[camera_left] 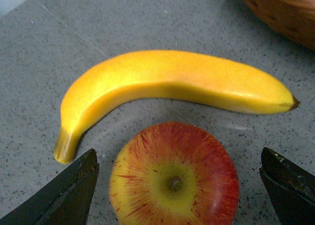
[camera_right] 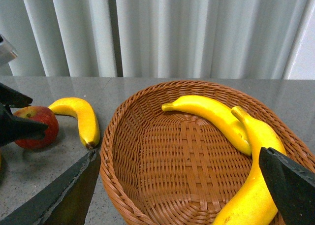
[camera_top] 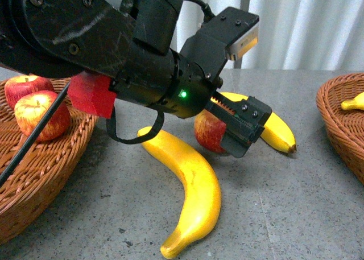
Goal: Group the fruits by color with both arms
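Apples, count: I see three. Two apples (camera_top: 35,103) sit in the left basket (camera_top: 51,174), and one loose apple (camera_top: 207,132) is on the table (camera_top: 296,203).
Bananas, count: I count four. Two lie on the table, the near banana (camera_top: 190,186) and the far banana (camera_top: 278,129). Two more, the basket bananas (camera_right: 221,121), lie in the right basket (camera_right: 118,131).
Baskets, count: two wicker ones, at the left and right ends of the table.
Left hand (camera_left: 178,156): its jaws are spread wide and grip nothing. It is low over the middle of the table.
Loose apple against left hand: my left wrist view shows it stem up, directly between the two fingers (camera_left: 69,195). There is a gap on each side, so I see no contact.
Far banana: it lies just beyond the loose apple, near it but not touching, with its dark tip pointing toward the right basket.
Near banana: it lies on the table in front of the left hand, between the two baskets.
Right hand (camera_right: 177,153): spread wide and holding nothing, it hangs above the right basket, with the two basket bananas lying side by side under it.
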Available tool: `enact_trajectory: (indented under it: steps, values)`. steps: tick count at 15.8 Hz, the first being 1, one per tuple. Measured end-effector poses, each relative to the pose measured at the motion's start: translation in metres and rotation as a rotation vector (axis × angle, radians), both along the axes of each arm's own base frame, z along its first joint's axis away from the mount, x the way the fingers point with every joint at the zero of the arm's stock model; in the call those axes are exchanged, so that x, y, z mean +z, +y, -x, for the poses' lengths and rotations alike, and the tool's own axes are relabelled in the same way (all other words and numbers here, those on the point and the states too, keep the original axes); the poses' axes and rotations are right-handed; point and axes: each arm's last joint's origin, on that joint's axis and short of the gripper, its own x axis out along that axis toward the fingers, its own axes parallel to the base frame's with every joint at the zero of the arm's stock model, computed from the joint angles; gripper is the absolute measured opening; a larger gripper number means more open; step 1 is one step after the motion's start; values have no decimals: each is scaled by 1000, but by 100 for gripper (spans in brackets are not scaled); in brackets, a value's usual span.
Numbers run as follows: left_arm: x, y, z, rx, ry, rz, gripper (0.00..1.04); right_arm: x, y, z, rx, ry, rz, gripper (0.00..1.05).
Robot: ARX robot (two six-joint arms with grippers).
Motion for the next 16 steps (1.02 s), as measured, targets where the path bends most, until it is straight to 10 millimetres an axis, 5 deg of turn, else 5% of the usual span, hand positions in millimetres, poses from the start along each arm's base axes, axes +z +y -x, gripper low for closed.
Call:
enact_trajectory:
  steps: [5,7,10,13,16]
  values:
    - [-24,-1,-7,9,28,-33,98,0,0,0,0,0,0,98]
    - [-25,0,-12,12,13,-30,82,0,0,0,0,0,0,98]
    - [-21,0,-13,21,-15,-15,73,0,0,0,0,0,0,98]
    - [29,17,10,132,-190,46,72,0,0,0,0,0,0,98]
    - [72,59,41,353,-340,117,72,0,0,0,0,0,0,98]
